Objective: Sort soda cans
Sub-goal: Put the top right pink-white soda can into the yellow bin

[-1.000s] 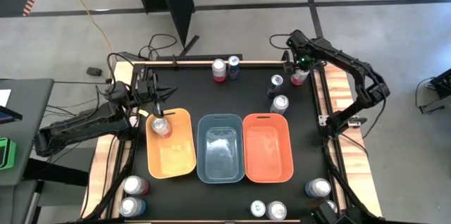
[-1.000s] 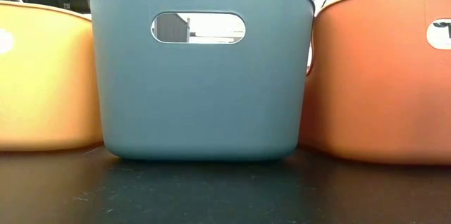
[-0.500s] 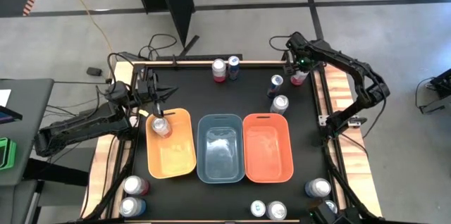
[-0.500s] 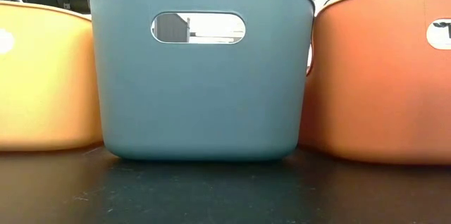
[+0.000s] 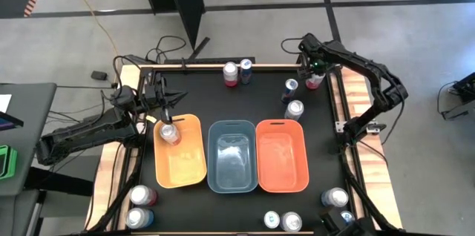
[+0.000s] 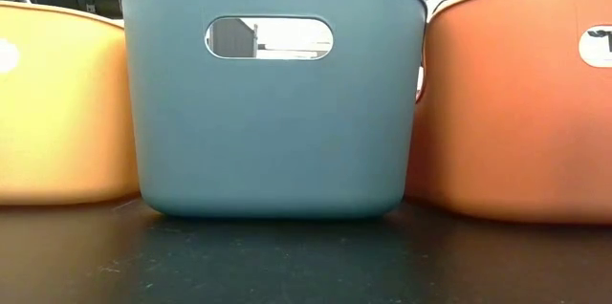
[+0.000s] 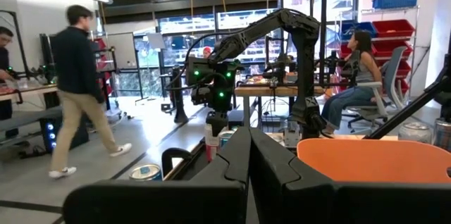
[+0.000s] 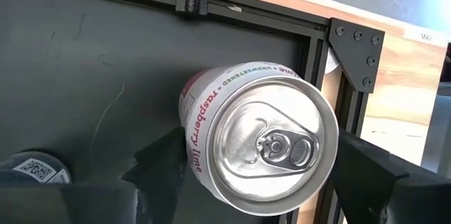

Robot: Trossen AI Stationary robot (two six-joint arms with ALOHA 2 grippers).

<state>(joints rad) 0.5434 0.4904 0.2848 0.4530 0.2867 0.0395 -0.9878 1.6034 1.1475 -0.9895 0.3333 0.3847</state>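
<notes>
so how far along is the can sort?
Early. One can sits at the orange bin; the blue bin and red-orange bin look empty. The right pincer straddles a raspberry lime can at the far right corner. The left pincer is shut. About ten cans wait.

Left gripper (image 7: 248, 155) looking across the worktop into the room, fingers pressed together

Its two dark fingers (image 7: 232, 160) meet at the middle, nothing between them. Just beyond, an orange bin (image 7: 373, 159) rim curves past. Farther off the other arm (image 7: 282, 30) bends down over a red can (image 7: 211, 146), with a silver can top (image 7: 146, 172) nearer. A person (image 7: 77, 90) walks by; another person (image 7: 356, 83) sits at a desk.
</notes>
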